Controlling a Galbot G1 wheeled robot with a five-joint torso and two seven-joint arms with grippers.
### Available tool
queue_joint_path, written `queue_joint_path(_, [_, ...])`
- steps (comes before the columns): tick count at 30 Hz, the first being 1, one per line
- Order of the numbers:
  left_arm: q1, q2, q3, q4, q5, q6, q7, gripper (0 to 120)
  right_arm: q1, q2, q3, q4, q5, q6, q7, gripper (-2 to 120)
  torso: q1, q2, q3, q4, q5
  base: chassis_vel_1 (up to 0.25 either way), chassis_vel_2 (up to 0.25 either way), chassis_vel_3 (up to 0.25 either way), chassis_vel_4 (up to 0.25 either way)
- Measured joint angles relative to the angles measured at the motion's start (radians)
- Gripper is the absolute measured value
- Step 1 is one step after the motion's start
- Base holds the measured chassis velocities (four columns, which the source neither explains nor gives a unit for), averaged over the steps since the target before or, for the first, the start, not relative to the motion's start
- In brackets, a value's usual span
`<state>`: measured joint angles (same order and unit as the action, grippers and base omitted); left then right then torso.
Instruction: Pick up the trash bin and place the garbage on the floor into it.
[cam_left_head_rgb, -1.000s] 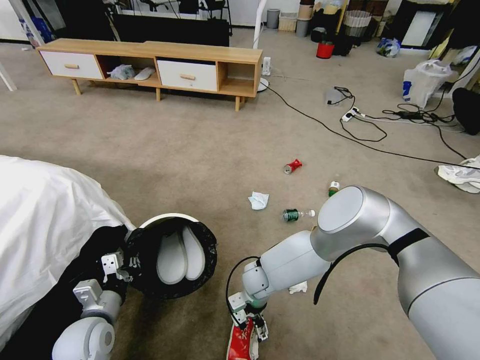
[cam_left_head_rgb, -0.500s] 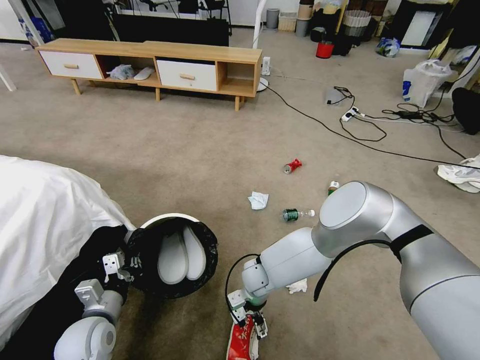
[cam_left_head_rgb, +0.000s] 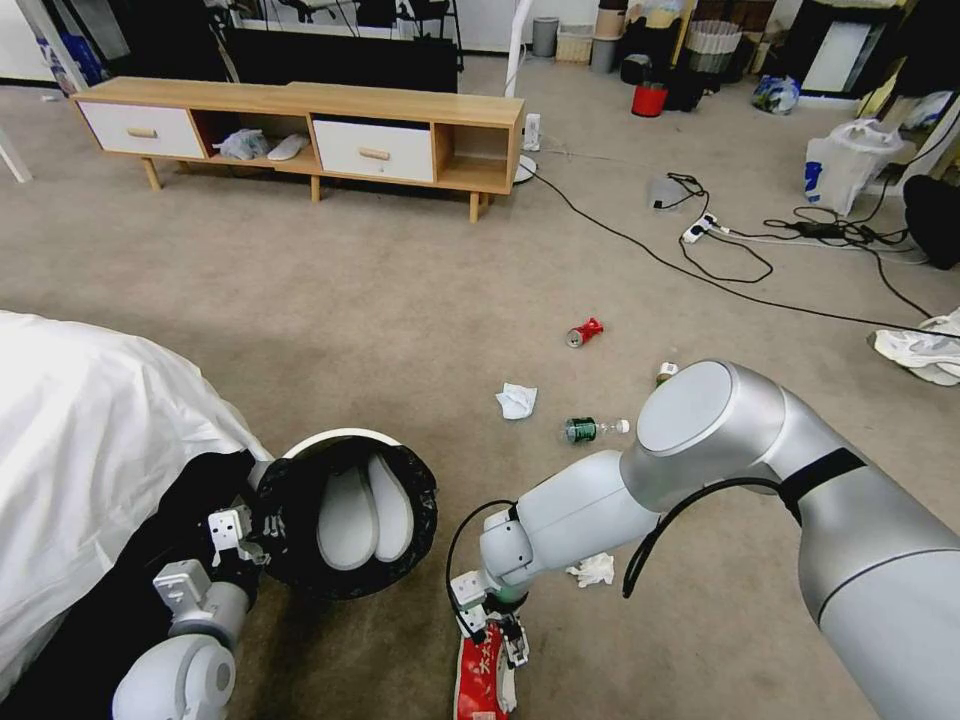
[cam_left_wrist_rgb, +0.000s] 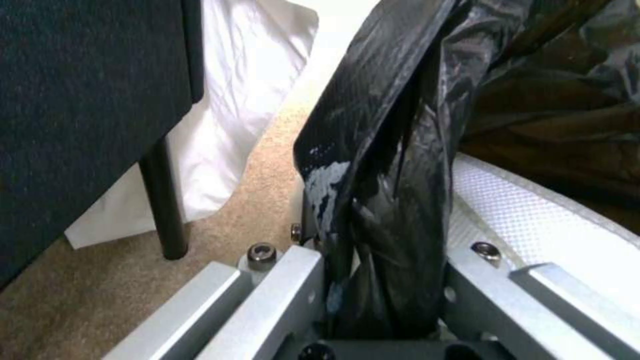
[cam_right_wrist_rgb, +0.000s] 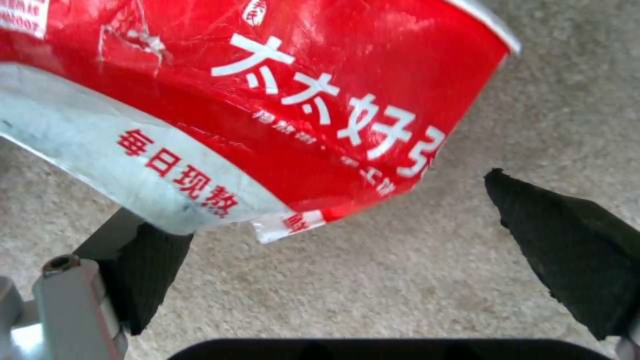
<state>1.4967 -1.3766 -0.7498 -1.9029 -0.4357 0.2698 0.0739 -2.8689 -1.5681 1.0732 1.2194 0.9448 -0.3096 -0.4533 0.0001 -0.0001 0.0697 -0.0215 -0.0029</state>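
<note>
Right gripper (cam_left_head_rgb: 497, 640): low over carpet (cam_left_head_rgb: 400, 300), jaws spread wide, nothing clasped; one pad (cam_right_wrist_rgb: 143, 270) under edge of red-and-white wrapper (cam_right_wrist_rgb: 267, 100), other pad well clear.
Wrapper: flat on carpet at front, partly betw. the pads.
Left gripper (cam_left_head_rgb: 232, 535): clamped on rim of trash bin (cam_left_head_rgb: 345, 515), black liner bag (cam_left_wrist_rgb: 387, 175) pinched betw. jaws.
Bin: tilted, mouth facing up-fwd, just left of right gripper.
Other litter: tissue (cam_left_head_rgb: 517, 400), green bottle (cam_left_head_rgb: 590, 429), crushed red can (cam_left_head_rgb: 585, 332), second tissue (cam_left_head_rgb: 595, 570) beside right forearm.
Nearby: white sheet (cam_left_head_rgb: 90, 440) left of bin; cables (cam_left_head_rgb: 720, 250) far right.
</note>
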Motion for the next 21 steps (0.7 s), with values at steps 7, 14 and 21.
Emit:
queue_joint_path(7, [-0.003, -0.004, 0.001, 0.008, 0.004, -0.001, 0.002, 1, 0.006, -0.003, 0.005, -0.004, 0.000, 0.002, -0.003, 100, 0.000, 0.000, 0.000, 0.0000, 0.0000, 0.000, 0.000, 0.000, 0.000])
queue_joint_path(14, [-0.006, -0.005, 0.005, 0.012, 0.005, -0.002, 0.002, 1, 0.010, -0.007, 0.011, -0.013, 0.000, 0.005, -0.006, 100, 0.000, 0.000, 0.000, 0.0000, 0.0000, 0.000, 0.000, 0.000, 0.000])
queue_joint_path(21, [-0.007, -0.005, 0.005, 0.016, 0.007, -0.003, 0.004, 1, 0.009, -0.013, 0.013, -0.023, -0.001, 0.010, -0.008, 100, 0.000, 0.000, 0.000, -0.0001, 0.0000, 0.000, 0.000, 0.000, 0.000])
